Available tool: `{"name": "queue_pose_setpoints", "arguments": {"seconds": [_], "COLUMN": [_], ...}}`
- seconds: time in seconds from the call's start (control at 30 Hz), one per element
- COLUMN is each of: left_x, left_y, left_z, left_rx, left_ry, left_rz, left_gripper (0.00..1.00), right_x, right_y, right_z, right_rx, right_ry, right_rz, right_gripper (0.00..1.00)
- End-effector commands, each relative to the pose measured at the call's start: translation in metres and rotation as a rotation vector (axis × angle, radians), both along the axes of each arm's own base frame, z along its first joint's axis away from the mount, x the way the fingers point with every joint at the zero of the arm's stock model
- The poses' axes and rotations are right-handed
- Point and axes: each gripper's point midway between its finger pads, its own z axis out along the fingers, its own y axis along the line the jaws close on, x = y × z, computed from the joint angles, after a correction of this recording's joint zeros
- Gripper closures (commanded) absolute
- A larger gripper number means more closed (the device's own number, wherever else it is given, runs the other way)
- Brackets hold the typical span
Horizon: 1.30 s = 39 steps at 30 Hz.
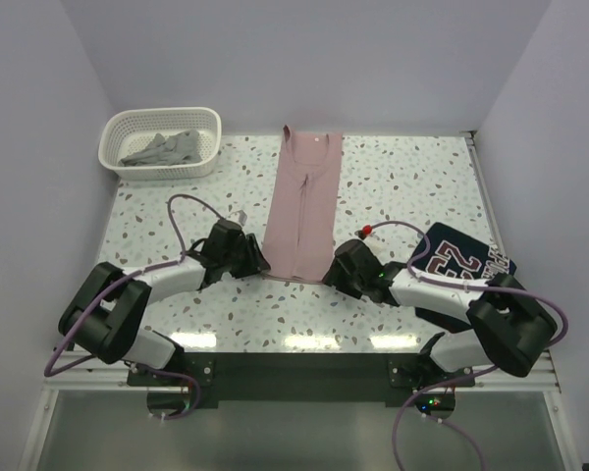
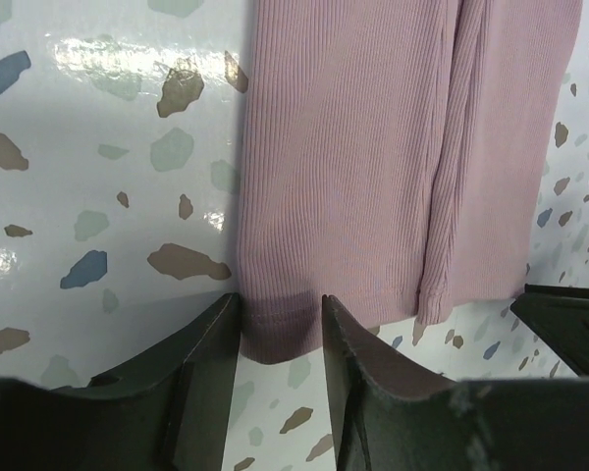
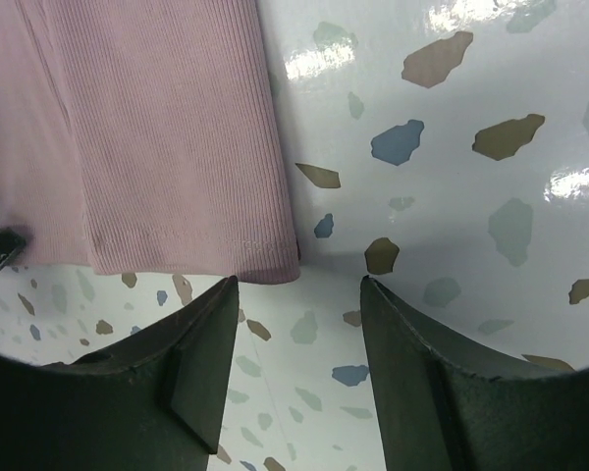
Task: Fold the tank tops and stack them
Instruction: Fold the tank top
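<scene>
The dusty pink tank top (image 1: 304,211) lies as a long narrow strip down the middle of the table, neck end far. My left gripper (image 1: 256,263) is at its near left corner; in the left wrist view the jaws (image 2: 280,299) stand open, with the hem corner of the pink top (image 2: 373,147) flat between the fingertips. My right gripper (image 1: 338,270) is at the near right corner, open (image 3: 299,282), and the pink hem (image 3: 157,157) ends just ahead of its left finger. The navy lettered tank top (image 1: 459,257) lies at the right, partly under my right arm. The grey tank top (image 1: 164,148) is in the basket.
The white lattice basket (image 1: 204,120) stands at the far left corner. A small red-tipped thing (image 1: 367,233) sits on the right arm's cable. Grey walls close the table on three sides. The right gripper's tip (image 2: 569,324) shows at the edge of the left wrist view.
</scene>
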Motion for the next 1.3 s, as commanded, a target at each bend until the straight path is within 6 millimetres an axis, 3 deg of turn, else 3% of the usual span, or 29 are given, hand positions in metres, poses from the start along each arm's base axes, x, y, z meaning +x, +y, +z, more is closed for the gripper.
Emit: {"name": "queue_pose_setpoints", "arguments": {"seconds": [0.0,0.27,0.47,0.73,0.83,1.03,1.27], "left_x": [-0.007,-0.009,-0.017,-0.031,-0.046,-0.082,-0.125], "left_y": [0.017,0.023,0.026,0.017,0.013,0.013,0.016], "left_z": [-0.025,-0.031,-0.034,-0.036,-0.037,-0.035,-0.02], "left_rx": [0.091,0.119,0.133,0.131,0.151,0.162,0.123], "left_ry": [0.059,0.065,0.088,0.098,0.112,0.143,0.163], "left_rz": [0.034,0.041,0.03,-0.013,-0.025,-0.003,-0.016], "left_gripper": [0.57,0.67,0.79,1.0,1.0,1.0,1.0], "right_x": [0.008,0.013,0.012,0.009,0.004,-0.024,-0.087], "right_y": [-0.004,0.002,0.006,0.002,0.0,-0.005,-0.009], "right_z": [-0.004,-0.011,-0.015,-0.016,-0.014,-0.003,0.011], "right_rx": [-0.011,-0.011,-0.032,-0.081,-0.112,-0.174,-0.235], "right_ry": [-0.025,-0.017,-0.01,0.0,-0.002,-0.019,-0.041], "right_rz": [-0.058,-0.056,-0.033,-0.005,0.019,0.074,0.188], "right_gripper": [0.45,0.53,0.67,0.97,1.0,1.0,1.0]}}
